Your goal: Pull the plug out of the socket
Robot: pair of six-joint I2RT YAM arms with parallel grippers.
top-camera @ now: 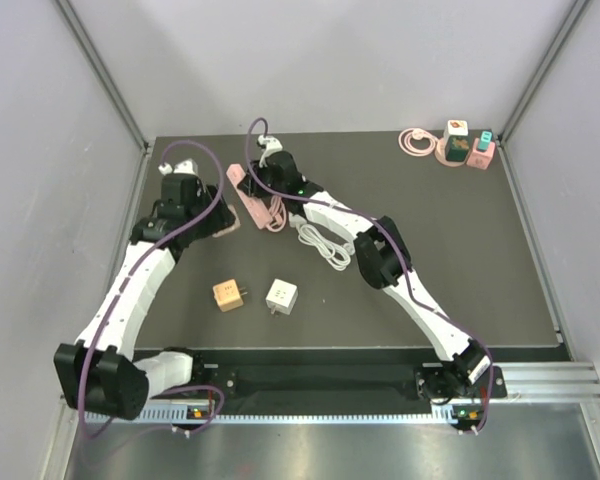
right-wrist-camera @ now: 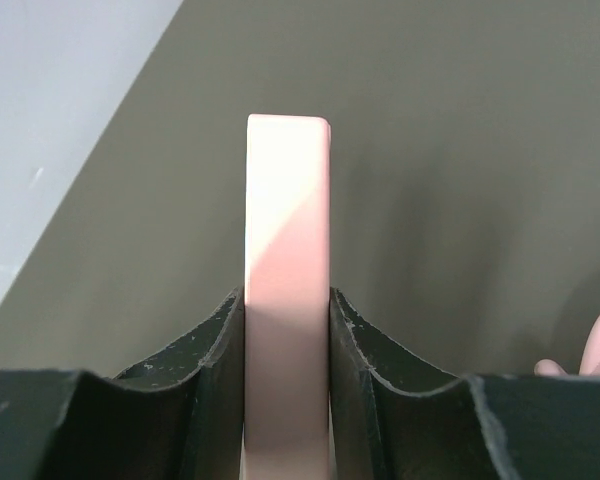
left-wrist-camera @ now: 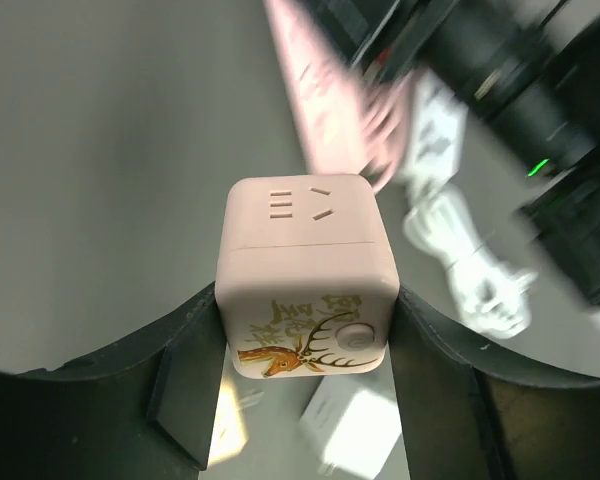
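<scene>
The left gripper (left-wrist-camera: 308,335) clamps a pink cube socket (left-wrist-camera: 305,250) at frame centre, its deer-side script unreadable. The right gripper (right-wrist-camera: 287,335) clamps a pink power strip (right-wrist-camera: 287,200).

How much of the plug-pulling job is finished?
Done: the left tool is clamped on the pink cube socket, and the right tool is clamped on the pink power strip. In hand: both pieces are held, and the views show that they are already apart. Left: probably setting the freed cube socket down on the table.
</scene>
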